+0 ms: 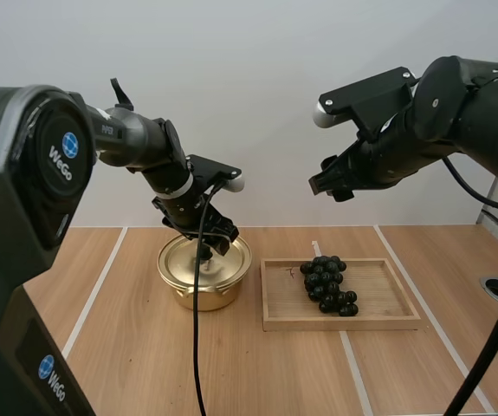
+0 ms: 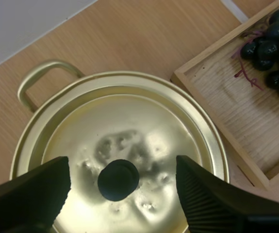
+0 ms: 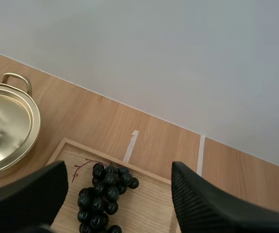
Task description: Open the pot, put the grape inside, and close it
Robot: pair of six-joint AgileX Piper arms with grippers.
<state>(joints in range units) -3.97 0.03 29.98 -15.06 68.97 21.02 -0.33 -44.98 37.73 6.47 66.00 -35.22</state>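
The lid (image 2: 129, 131) covers the pot (image 1: 203, 279) under the open left tool (image 2: 122, 171), and grapes (image 1: 328, 283) lie in the tray (image 1: 389, 299) beneath the open right tool (image 1: 329, 184).

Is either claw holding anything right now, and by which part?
Nothing is held. The left claw is open, straddling the black knob of the pot lid without touching it. The right claw is open in the air over the bunch of grapes.

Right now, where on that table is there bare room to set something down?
The table is bare on the robot's side of the pot and tray, and left of the pot. The tray's right part, beside the grapes, is free. Crowded: the narrow gap between pot and tray, and over the lid, where the open left gripper hovers.
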